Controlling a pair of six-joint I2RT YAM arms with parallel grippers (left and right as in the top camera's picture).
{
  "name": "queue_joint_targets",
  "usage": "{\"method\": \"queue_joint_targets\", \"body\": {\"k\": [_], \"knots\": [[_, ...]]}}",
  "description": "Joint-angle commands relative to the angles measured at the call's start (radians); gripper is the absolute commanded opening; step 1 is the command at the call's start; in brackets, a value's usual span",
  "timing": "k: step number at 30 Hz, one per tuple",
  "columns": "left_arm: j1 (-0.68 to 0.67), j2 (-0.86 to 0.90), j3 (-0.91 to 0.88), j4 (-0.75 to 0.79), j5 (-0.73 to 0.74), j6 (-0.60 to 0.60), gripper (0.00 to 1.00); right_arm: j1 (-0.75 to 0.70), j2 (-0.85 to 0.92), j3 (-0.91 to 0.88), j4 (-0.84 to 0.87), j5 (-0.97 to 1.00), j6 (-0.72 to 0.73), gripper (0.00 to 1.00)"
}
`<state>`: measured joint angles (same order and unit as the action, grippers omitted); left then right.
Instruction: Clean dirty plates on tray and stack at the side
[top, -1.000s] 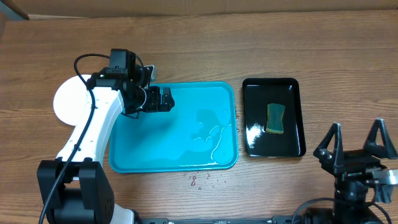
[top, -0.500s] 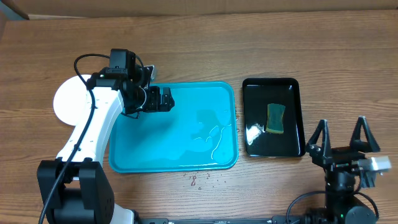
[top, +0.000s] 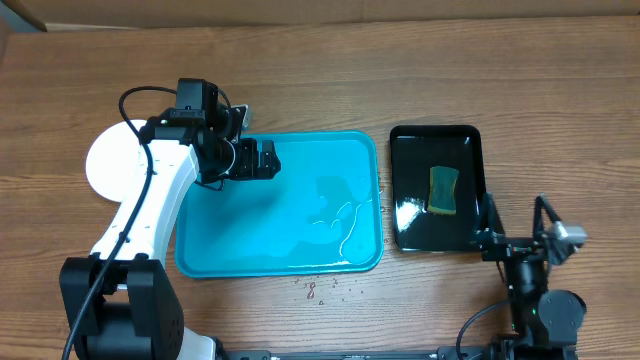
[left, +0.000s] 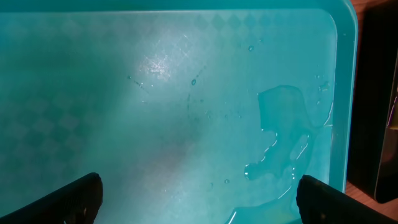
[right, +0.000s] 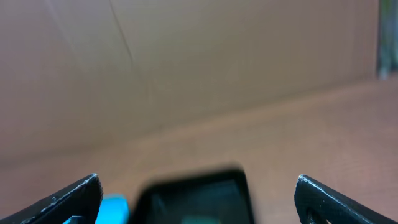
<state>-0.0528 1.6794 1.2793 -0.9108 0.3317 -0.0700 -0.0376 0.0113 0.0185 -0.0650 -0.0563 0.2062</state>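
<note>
The turquoise tray (top: 300, 235) lies in the middle of the table with a film of water (top: 340, 215) on its right part and no plates on it. It fills the left wrist view (left: 155, 93). A white plate (top: 105, 165) sits on the table left of the tray, partly hidden by the left arm; I cannot tell if others lie under it. My left gripper (top: 268, 160) is open and empty over the tray's far left corner; its fingertips show in the left wrist view (left: 199, 199). My right gripper (top: 520, 240) is open and empty at the table's front right.
A black tray (top: 465, 140) holding a green-yellow sponge (top: 443, 190) stands right of the turquoise tray. It shows blurred in the right wrist view (right: 193, 193). Small drops and specks (top: 320, 290) lie on the wood in front of the turquoise tray.
The right arm has come down and moved a little left toward the black tray, its gripper now tilted level. The left arm and the trays have not moved.
</note>
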Motion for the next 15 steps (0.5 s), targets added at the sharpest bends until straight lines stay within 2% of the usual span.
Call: {"method": "queue_joint_targets", "body": {"k": [1,7,15], "knots": [[-0.003,-0.017,0.015,0.000,-0.002,0.026,1.00,0.010,-0.008,-0.011,-0.009,-0.068,-0.139,1.00],[-0.003,-0.017,0.015,0.000,-0.002,0.026,1.00,0.023,-0.008,-0.011,-0.008,-0.083,-0.343,1.00],[-0.003,-0.017,0.015,0.000,-0.002,0.026,1.00,0.025,-0.008,-0.011,-0.008,-0.076,-0.322,1.00]]}}
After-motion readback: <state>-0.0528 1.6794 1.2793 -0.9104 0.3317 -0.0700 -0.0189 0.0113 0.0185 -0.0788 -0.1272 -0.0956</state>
